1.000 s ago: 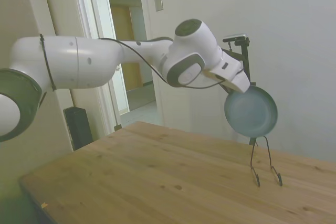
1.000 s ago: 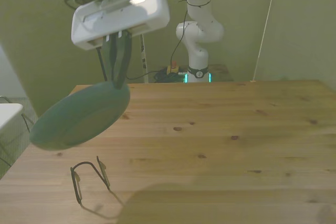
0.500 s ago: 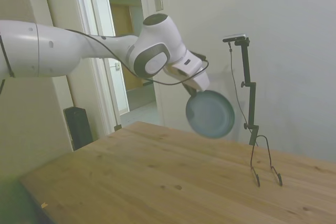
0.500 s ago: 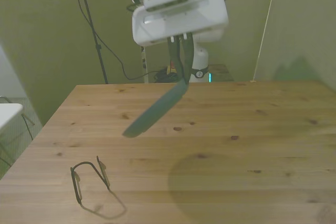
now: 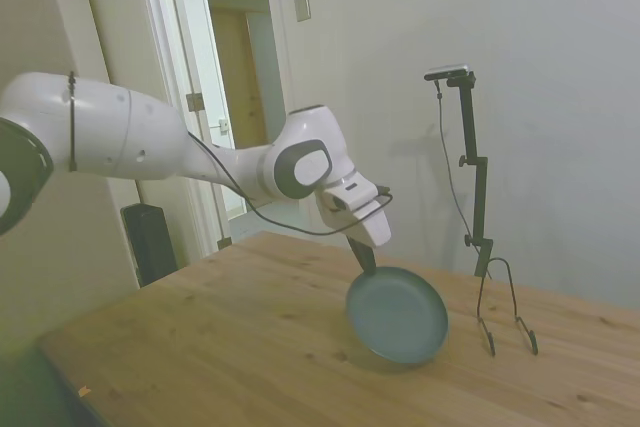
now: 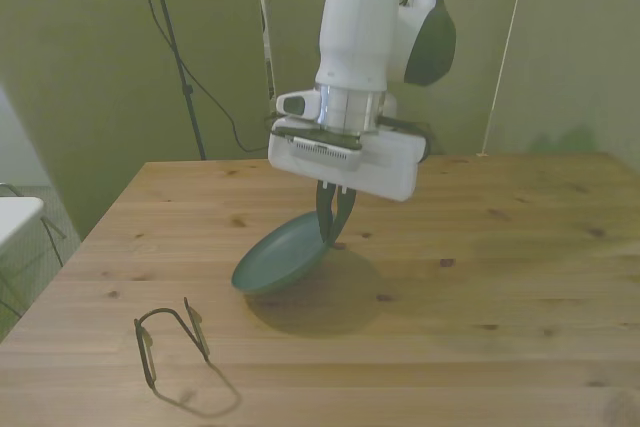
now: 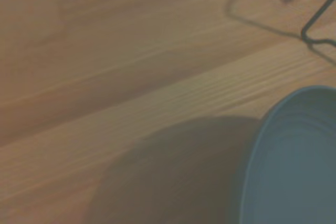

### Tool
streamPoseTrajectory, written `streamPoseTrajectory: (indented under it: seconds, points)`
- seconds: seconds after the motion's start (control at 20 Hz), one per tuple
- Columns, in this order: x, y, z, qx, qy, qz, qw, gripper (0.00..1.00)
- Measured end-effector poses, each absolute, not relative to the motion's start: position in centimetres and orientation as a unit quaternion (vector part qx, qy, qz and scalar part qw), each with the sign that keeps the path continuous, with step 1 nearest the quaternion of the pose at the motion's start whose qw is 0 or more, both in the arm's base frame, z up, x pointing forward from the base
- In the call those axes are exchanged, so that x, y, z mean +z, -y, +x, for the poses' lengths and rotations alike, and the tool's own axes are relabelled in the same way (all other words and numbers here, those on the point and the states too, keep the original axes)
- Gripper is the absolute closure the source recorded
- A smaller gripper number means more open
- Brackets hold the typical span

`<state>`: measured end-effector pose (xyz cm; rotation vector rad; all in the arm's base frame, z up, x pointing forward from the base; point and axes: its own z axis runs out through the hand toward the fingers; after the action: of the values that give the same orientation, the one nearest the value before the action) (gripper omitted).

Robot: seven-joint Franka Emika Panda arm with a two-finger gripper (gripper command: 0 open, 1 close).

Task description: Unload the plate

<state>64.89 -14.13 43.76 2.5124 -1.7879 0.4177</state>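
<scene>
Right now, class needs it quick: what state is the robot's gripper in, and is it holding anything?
Gripper: closed on the rim of the round teal-green plate, held tilted low over the wooden table.

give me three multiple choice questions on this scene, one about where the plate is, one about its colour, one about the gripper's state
1. Where is the plate?
A. hanging in the wire stand
B. held tilted, its lower edge at the table, apart from the wire stand
C. lying flat at the table's far corner

2. What colour is the plate?
A. teal-green
B. red
C. white

3. What state is the gripper in?
A. open, holding nothing
B. shut on the plate's rim
C. out of view

Answers:
1 B: the side view shows the plate slanted with its low edge at the table, and the wire stand stands bare beside it.
2 A: both the side and front views show a teal-green plate.
3 B: in the front view the dark fingers pinch the plate's upper rim.
</scene>
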Motion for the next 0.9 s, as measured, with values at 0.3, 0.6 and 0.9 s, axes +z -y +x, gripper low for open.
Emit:
streamPoseTrajectory:
  seconds: [0.3,0.6,0.9]
  points:
    - [39.8,14.5,66.0,0.138,0.577,0.805,0.019,1.00]
    - [37.7,15.1,66.5,0.149,0.577,0.803,0.017,0.00]
    - [37.7,15.0,66.7,0.155,0.577,0.802,0.012,0.00]
